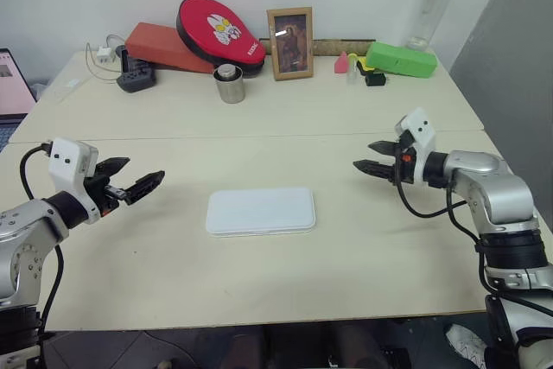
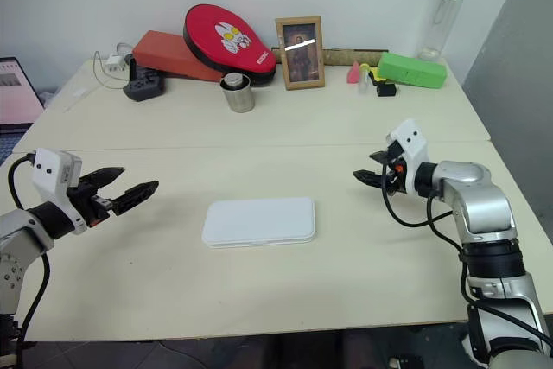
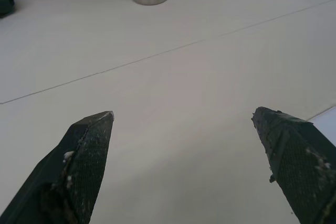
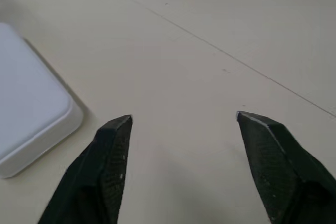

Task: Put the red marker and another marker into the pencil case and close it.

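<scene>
The pencil case (image 1: 261, 211) lies flat in the middle of the table with its white lid shut. The red marker and the other marker are hidden from view. My left gripper (image 1: 143, 170) hovers over the table well to the left of the case, open, with nothing between its fingers. In the left wrist view a corner of the case (image 3: 326, 121) shows beside one finger. My right gripper (image 1: 363, 155) hangs to the right of the case and a little farther back, pointing toward it, open and empty. In the right wrist view the case (image 4: 26, 103) shows to the left, beside the left finger.
Along the back of the table stand a steel cup (image 1: 230, 84), a picture frame (image 1: 290, 43), a red round pad (image 1: 220, 30) on an orange box (image 1: 164, 47), a green oblong box (image 1: 401, 60) and a tall bottle (image 1: 435, 2). A laptop (image 1: 10, 84) sits at the left edge.
</scene>
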### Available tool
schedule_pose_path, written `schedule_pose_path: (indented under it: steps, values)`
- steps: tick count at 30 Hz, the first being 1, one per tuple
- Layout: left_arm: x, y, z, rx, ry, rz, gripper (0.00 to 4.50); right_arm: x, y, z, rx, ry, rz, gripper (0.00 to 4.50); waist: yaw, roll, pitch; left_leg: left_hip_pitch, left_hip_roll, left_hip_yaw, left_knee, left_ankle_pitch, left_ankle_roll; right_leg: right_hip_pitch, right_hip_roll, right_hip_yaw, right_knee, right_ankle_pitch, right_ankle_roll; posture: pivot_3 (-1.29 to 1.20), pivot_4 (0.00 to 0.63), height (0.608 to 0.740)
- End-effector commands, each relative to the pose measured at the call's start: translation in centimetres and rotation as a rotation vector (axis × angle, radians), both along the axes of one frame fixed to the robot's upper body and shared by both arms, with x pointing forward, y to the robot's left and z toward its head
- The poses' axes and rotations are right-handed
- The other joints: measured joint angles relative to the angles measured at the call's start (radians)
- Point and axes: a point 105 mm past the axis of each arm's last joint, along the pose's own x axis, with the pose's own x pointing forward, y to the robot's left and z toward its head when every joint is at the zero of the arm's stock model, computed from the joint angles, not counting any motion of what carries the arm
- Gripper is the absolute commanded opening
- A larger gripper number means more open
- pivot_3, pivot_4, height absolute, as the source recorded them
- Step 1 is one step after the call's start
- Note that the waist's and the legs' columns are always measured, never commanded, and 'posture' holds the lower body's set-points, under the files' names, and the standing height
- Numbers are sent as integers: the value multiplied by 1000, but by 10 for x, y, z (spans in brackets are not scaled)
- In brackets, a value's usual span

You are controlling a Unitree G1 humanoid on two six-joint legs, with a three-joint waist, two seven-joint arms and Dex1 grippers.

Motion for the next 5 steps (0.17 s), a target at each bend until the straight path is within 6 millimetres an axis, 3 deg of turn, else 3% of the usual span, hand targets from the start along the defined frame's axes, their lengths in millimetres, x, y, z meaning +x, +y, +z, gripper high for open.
schedule_pose_path:
  steps: [1,5]
  values:
    - [0,3,15,24,-51,-10,4500,-6,-4,15,28,-53,-14,4453,1,0,0,0,0,0,0,0,0,0,0,0,0,0,0,0,150,740]
    - [0,3,15,18,-50,-21,4500,-7,-5,15,34,-55,-21,4485,0,0,0,0,0,0,0,0,0,0,0,0,0,0,0,0,150,740]
